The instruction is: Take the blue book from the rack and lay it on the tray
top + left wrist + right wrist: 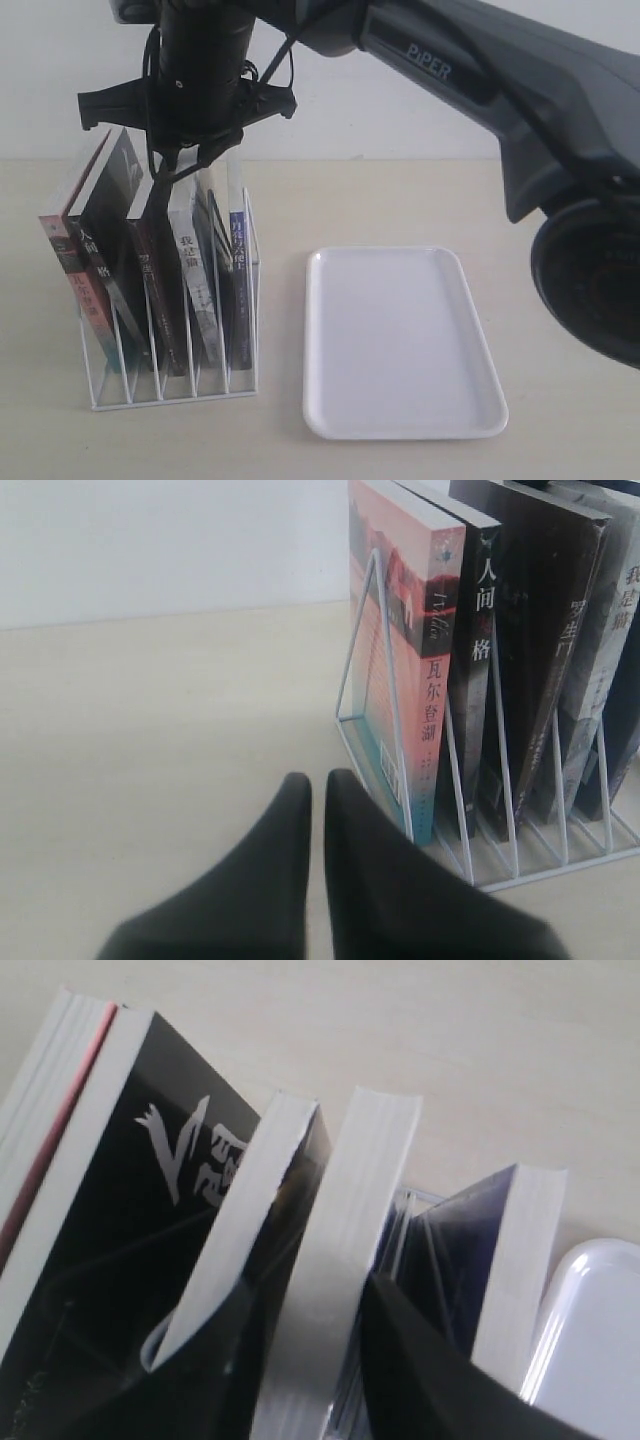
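The blue book [239,262] stands upright in the last slot of the white wire rack [170,395], on the side nearest the tray [400,340]. The right wrist view shows the blue book's page edge [522,1260] beside a tray corner [600,1340]. My right gripper [185,170] hangs over the rack's middle. It [300,1310] is open, and its fingers straddle the top of the grey-spined book [370,1170], one slot away from the blue book. My left gripper [317,780] is shut on nothing, low over the table beside the rack's [545,865] pink-book end.
Other books fill the rack: a pink one [65,260], two black-spined ones [105,270] and the grey-spined one [190,270]. The right arm [480,80] reaches across above the table. A white wall stands behind.
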`<state>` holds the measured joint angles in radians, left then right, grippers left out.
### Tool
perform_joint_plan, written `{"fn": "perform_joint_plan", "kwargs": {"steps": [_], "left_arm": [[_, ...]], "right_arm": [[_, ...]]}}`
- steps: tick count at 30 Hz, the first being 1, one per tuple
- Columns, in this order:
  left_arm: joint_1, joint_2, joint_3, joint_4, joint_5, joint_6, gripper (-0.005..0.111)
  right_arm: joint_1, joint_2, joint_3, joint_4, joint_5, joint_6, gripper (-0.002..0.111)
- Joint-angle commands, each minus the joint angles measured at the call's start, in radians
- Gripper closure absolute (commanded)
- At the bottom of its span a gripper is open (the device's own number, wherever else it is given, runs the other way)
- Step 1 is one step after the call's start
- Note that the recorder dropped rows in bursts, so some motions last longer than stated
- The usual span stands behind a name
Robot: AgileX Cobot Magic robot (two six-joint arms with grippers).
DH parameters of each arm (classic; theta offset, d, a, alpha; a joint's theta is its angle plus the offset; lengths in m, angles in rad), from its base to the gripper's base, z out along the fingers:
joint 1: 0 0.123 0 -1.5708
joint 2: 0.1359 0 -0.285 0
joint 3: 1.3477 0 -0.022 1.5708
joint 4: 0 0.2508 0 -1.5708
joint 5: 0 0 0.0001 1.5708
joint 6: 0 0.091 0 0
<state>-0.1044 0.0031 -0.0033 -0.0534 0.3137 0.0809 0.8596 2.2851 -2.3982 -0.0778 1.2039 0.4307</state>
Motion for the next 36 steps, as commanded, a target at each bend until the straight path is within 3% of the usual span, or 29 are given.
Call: {"fn": "perform_joint_plan", "kwargs": {"steps": [1, 22, 24, 27, 36], "left_arm": [[0.004, -0.003, 0.003, 0.0, 0.001, -0.007, 0.102], [0.004, -0.003, 0.003, 0.0, 0.001, -0.007, 0.102], [0.004, -0.003, 0.003, 0.0, 0.001, -0.007, 0.102], [0.004, -0.003, 0.003, 0.0, 0.001, -0.007, 0.102], [0.004, -0.003, 0.003, 0.0, 0.001, -0.007, 0.102]], "right_arm": [[-0.003, 0.015, 0.006, -0.039, 0.017, -0.017, 0.077], [-0.003, 0.015, 0.006, -0.078, 0.017, 0.004, 0.078], [-0.003, 0.015, 0.006, -0.067, 0.017, 0.006, 0.085], [-0.003, 0.015, 0.006, -0.062, 0.017, 0.007, 0.106], [0.001, 0.003, 0.003, -0.064, 0.017, 0.051, 0.108]]}}
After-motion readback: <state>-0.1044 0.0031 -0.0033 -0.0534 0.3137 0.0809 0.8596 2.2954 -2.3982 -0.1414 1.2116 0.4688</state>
